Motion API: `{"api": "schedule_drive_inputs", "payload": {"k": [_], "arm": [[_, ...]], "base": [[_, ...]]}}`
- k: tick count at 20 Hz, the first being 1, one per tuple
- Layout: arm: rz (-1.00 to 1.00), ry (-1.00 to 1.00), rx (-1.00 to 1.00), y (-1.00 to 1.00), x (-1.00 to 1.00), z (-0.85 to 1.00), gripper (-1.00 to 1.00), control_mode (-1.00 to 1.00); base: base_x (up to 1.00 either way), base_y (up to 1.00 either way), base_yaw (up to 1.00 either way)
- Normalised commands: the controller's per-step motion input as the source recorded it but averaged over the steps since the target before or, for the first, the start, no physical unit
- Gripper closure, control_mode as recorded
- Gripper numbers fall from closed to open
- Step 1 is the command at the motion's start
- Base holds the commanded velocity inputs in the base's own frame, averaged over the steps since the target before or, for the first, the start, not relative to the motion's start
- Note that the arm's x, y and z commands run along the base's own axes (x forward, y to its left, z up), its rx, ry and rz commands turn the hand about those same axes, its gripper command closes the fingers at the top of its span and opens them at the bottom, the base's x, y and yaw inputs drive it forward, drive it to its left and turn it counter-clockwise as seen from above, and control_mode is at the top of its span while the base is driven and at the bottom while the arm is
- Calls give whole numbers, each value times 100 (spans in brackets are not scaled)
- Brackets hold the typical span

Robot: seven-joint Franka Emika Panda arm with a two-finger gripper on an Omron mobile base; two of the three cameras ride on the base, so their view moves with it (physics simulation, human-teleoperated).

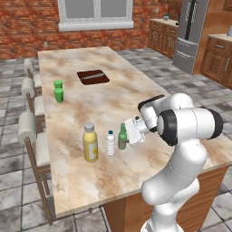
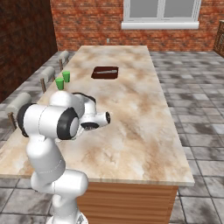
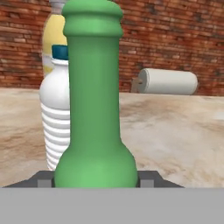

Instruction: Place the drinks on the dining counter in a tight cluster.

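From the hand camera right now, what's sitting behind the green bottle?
Directly behind the green bottle stands the water bottle, and past that the yellow juice bottle. The green bottle covers the right part of both. A stool back shows beyond the counter edge.

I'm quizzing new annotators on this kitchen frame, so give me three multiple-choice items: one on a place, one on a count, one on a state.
1. Where does the green glass bottle stand?
A. beside the water bottle on the dining counter
B. on the dark inset
C. on a stool

2. How many bright-green cups are on the counter?
A. one
B. two
C. four

3. How is the yellow juice bottle?
A. lying on its side
B. upright, capped
C. upright, uncapped

Answers:
1 A, left base view shows them side by side near the counter's near end.
2 B, a pair stands by the stool-side edge.
3 B, it stands with a grey cap on.
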Motion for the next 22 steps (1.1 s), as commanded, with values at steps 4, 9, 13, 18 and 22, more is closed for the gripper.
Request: {"api": "schedule_drive_inputs", "payload": {"k": [4,9,13,18,22], "arm": [[0,0,0,0,12,-4,100,-100],[0,0,1,0,-6,-20,100,-100],[0,0,4,0,-6,-47,100,-100],[0,4,6,0,-7,-43,100,-100],[0,7,6,0,-23,-29,100,-100]], "base": [[0,0,0],[0,0,0],[0,0,0],[0,0,0],[0,0,0]]}}
